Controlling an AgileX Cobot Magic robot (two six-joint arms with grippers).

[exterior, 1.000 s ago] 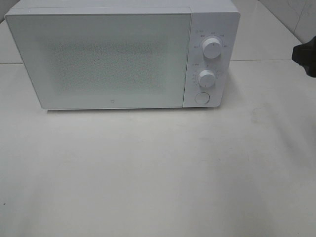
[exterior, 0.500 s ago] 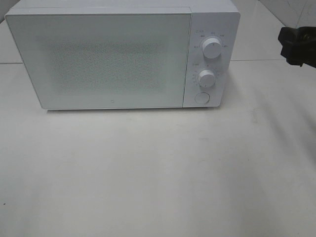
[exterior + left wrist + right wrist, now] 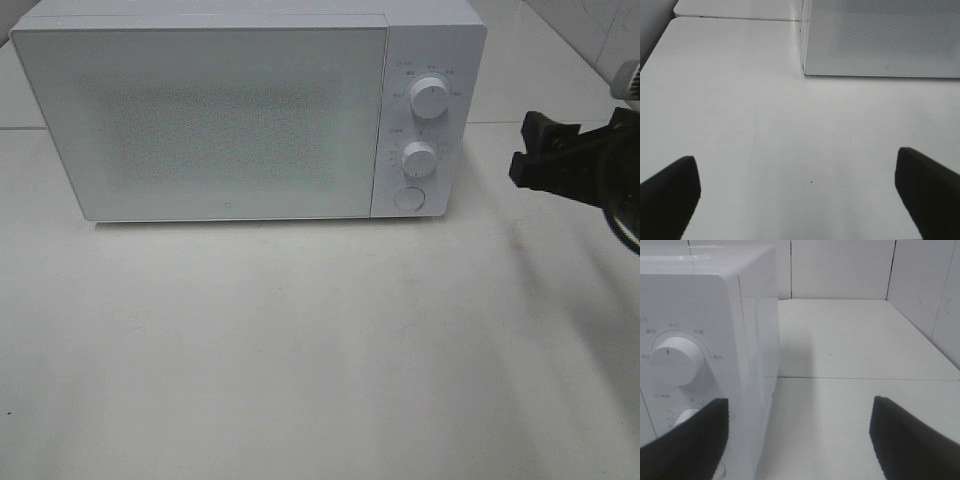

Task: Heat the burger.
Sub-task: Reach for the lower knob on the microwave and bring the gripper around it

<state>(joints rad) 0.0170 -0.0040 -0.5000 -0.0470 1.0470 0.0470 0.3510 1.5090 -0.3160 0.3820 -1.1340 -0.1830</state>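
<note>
Judging by the shut microwave [image 3: 230,115], with the burger nowhere in view and perhaps inside, heating looks unstarted: the right gripper [image 3: 531,150], spread and empty, hangs at 3 o'clock of the lower dial [image 3: 419,157], and the left gripper [image 3: 796,156] gapes over the table [image 3: 740,100].

The black two-fingered right tool [image 3: 528,148] is hanging at the 3 o'clock side of the high view, its tips pointing toward 12 o'clock. The dark right arm [image 3: 612,175] behind it is running off the 3 o'clock edge. Its fingers [image 3: 690,442] are standing wide apart, clasping nothing. The black left tool [image 3: 797,200] is showing only in its own wrist camera, angled downward. Its two blunt fingers [image 3: 670,192] are likewise spreading wide and holding nothing.
</note>
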